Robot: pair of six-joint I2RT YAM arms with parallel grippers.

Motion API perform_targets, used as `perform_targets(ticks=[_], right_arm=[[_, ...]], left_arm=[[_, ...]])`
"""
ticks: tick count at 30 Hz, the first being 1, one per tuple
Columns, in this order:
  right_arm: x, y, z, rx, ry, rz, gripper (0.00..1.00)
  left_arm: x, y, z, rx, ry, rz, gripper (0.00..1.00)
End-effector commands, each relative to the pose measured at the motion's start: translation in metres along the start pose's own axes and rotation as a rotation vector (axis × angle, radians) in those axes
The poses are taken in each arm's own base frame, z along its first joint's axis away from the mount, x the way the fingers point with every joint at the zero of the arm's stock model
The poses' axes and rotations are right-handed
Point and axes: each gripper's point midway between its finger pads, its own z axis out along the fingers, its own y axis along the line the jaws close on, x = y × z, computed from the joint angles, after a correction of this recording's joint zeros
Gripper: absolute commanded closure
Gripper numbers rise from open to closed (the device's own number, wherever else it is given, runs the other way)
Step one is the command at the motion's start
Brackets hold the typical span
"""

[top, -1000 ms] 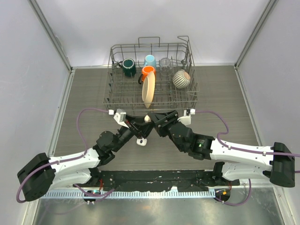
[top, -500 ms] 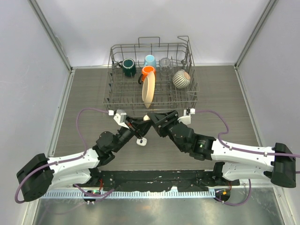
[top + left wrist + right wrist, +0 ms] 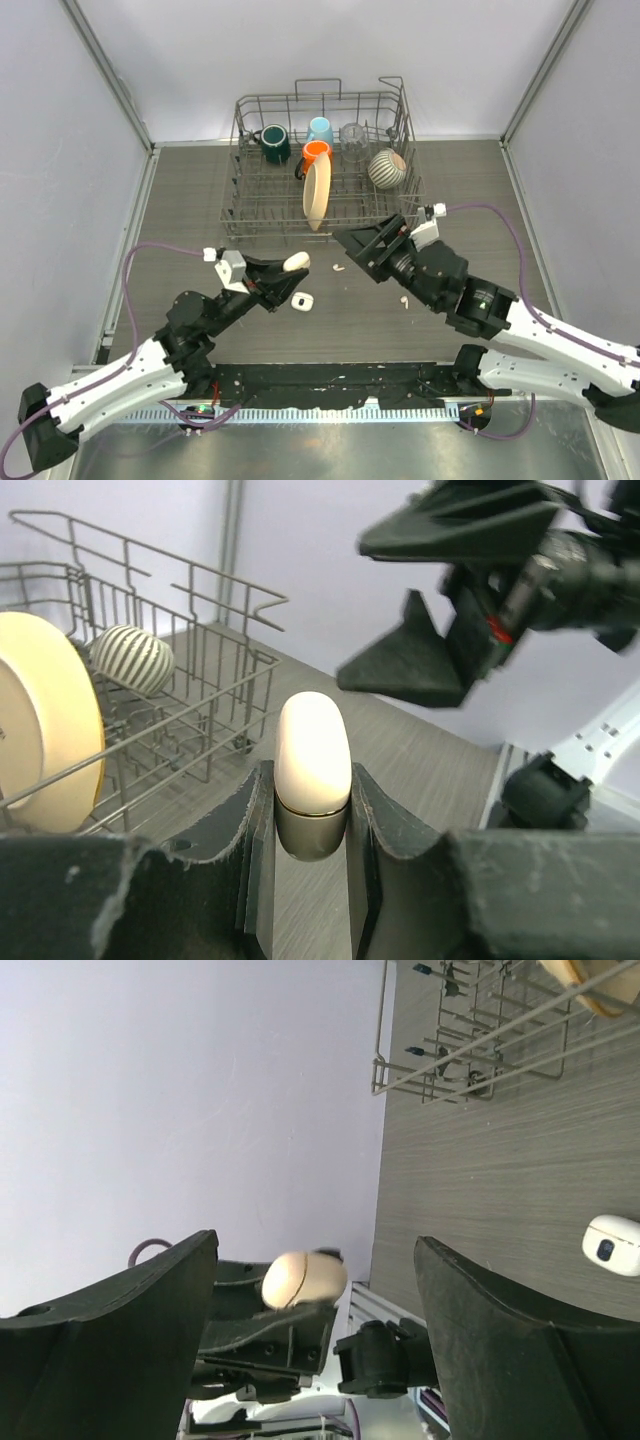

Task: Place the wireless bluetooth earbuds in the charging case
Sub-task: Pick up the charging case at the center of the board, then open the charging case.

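Note:
My left gripper [image 3: 290, 270] is shut on the beige-tinted twin case [image 3: 296, 262] and holds it closed above the table. The left wrist view shows that case [image 3: 312, 750] upright between the fingers, and it also shows in the right wrist view [image 3: 303, 1280]. The white charging case [image 3: 303, 300] lies on the table just below the left fingertips, its dark socket visible in the right wrist view [image 3: 612, 1244]. Two earbuds lie loose on the table, one [image 3: 337, 268] near the right fingertips and one [image 3: 404, 299] under the right wrist. My right gripper [image 3: 352, 252] is wide open and empty.
A wire dish rack [image 3: 240, 215] stands at the back with a cream plate [image 3: 317, 195], a striped cup [image 3: 386, 168], and green [image 3: 274, 143], orange [image 3: 316, 152] and blue [image 3: 320, 129] mugs. The rack also shows in the left wrist view [image 3: 215, 695].
The two grippers, close together over the white case before, have drawn apart. The left has pulled back left with the beige case; the right has moved right. Two earbuds now show on the table.

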Motion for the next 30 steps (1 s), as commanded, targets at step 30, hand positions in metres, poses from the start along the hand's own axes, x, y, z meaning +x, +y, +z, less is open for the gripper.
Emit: perform_targets(ticks=[30], right_arm=[[0.071,-0.006,0.001,-0.229,0.548,0.072,0.37]], left_arm=[[0.001,-0.026,0.007,0.165,0.087,0.067,1.00]])
